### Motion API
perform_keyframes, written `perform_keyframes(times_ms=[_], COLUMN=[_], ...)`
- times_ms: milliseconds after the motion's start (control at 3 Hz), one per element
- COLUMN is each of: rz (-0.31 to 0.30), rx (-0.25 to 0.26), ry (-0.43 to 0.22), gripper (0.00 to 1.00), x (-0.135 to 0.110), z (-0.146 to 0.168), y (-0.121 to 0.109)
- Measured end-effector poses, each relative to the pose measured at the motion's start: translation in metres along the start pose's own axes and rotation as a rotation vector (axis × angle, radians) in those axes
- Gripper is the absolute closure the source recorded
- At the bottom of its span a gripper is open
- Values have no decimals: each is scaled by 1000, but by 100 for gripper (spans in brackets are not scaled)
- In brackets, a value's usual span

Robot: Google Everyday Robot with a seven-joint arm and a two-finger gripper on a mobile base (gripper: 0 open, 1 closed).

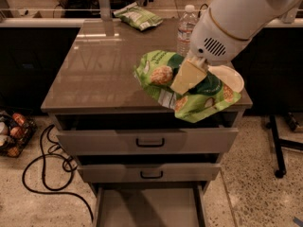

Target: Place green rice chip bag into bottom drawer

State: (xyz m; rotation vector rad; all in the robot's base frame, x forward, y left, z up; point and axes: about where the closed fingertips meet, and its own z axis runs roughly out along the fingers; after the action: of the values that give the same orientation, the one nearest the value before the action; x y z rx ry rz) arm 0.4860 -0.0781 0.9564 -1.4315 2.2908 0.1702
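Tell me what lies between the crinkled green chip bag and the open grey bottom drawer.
In the camera view, two partly open grey upper drawers; the gripper holds the bag above the cabinet's front edge.

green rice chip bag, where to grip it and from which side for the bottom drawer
Pinch the green rice chip bag at its crumpled middle, from above, where the gripper holds it over the front edge of the cabinet top. The bag is soft and slack, so the film bunches there and both ends hang free, ready to lower toward the open bottom drawer.
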Motion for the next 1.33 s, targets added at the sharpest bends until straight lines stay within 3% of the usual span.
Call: perform_keyframes(times_ms=[333,667,1000,1333], rz=[0,16,40,12], rx=[0,-23,-53,-129], ry=[0,-16,-48,-31], gripper=[100,100,100,100], x=[0,15,53,101], z=[0,16,36,67], y=[0,0,13,47])
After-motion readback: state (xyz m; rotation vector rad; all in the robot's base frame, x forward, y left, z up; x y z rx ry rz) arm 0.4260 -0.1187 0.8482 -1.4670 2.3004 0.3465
